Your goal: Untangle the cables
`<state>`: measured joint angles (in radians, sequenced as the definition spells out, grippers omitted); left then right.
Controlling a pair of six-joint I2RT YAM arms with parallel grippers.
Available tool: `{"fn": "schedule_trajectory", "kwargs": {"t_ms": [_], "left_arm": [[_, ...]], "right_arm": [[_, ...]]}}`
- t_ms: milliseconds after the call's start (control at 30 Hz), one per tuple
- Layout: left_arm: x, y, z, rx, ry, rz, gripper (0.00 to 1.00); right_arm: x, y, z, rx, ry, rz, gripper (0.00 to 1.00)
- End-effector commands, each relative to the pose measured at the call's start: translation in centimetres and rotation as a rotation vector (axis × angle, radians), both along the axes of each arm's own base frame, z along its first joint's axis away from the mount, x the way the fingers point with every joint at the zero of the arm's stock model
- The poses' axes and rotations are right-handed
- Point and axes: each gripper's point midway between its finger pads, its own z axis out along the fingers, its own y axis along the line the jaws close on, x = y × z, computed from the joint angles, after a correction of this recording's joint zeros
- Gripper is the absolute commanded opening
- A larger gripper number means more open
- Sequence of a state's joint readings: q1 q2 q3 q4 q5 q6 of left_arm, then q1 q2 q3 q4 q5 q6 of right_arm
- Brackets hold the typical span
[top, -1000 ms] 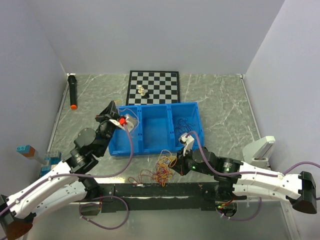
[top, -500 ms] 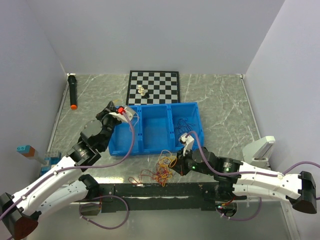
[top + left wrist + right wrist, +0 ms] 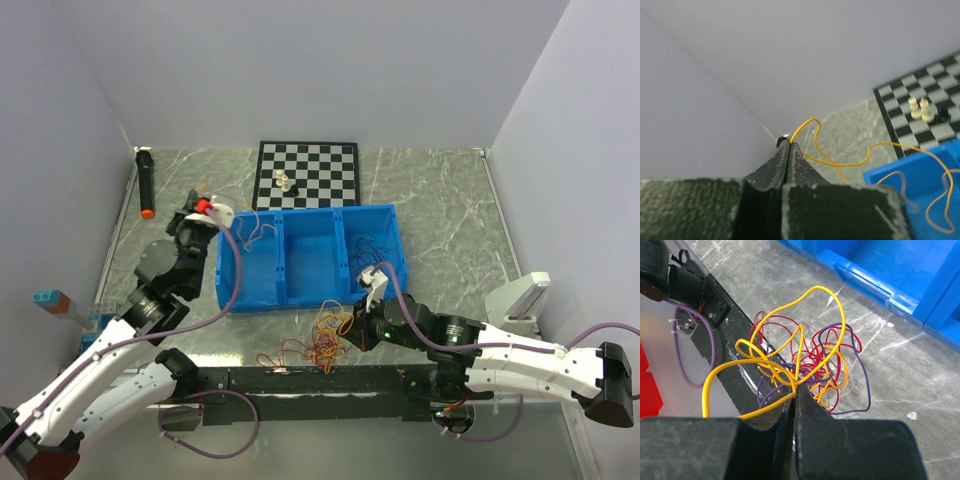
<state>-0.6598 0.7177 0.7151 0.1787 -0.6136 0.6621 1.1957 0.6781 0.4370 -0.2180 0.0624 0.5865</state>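
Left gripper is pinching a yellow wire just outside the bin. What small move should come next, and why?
Probably draw the left gripper a little farther from the blue bin. Its jaws are shut on the yellow wire, whose slack loops trail over the wall into the bin, so the wire isn't free yet. The right gripper is clamped on the tangle and can wait.

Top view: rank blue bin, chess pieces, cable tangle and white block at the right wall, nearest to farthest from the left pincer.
1. blue bin, just right of the left pincer
2. chess pieces, on the chessboard at the back
3. cable tangle, in front of the bin
4. white block, far right
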Motion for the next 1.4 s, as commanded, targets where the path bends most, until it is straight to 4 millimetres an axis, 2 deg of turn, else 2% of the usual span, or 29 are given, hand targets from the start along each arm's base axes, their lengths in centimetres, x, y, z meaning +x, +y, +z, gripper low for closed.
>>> {"fn": "schedule_trajectory", "kwargs": {"t_ms": [0, 200, 467, 667, 733, 1000, 1067, 1200, 1300, 1367], "left_arm": [[-1.2, 1.8, 4.1, -0.156, -0.087, 0.035, 0.01], [-1.4, 1.2, 3.6, -0.178, -0.068, -0.01, 0.01], [-0.5, -2.3, 0.8, -0.136, 0.036, -0.16, 0.01], [0.7, -2.9, -0.7, -0.104, 0.08, -0.138, 0.01], [0.9, -3.3, -0.1, -0.115, 0.062, -0.154, 0.01], [3.0, -5.6, 4.9, -0.135, -0.023, -0.194, 0.01], [3.3, -5.9, 7.4, -0.144, -0.098, -0.204, 0.01], [4.0, -6.3, 10.5, -0.165, -0.136, -0.205, 0.01], [3.9, -6.6, 10.1, -0.175, -0.116, -0.218, 0.01], [3.6, -6.1, 9.3, -0.202, -0.094, -0.203, 0.01]], "right_arm": [[-0.1, 0.8, 0.5, 0.034, -0.005, 0.012, 0.0], [-0.3, 0.8, 0.2, 0.035, 0.005, 0.013, 0.0], [-0.2, 0.8, 0.0, 0.035, 0.013, 0.006, 0.0], [-0.1, 0.7, -0.1, 0.034, 0.012, -0.001, 0.0], [-0.1, 0.6, -0.2, 0.029, 0.012, -0.002, 0.0], [-0.1, 0.8, -0.3, 0.034, 0.018, -0.007, 0.0], [-0.1, 0.7, -0.3, 0.035, 0.017, -0.005, 0.0], [-0.1, 0.5, -0.5, 0.03, 0.017, -0.011, 0.0], [-0.1, 0.4, -0.6, 0.033, 0.019, -0.016, 0.0], [-0.1, 0.3, -0.7, 0.032, 0.022, -0.023, 0.0]]}}
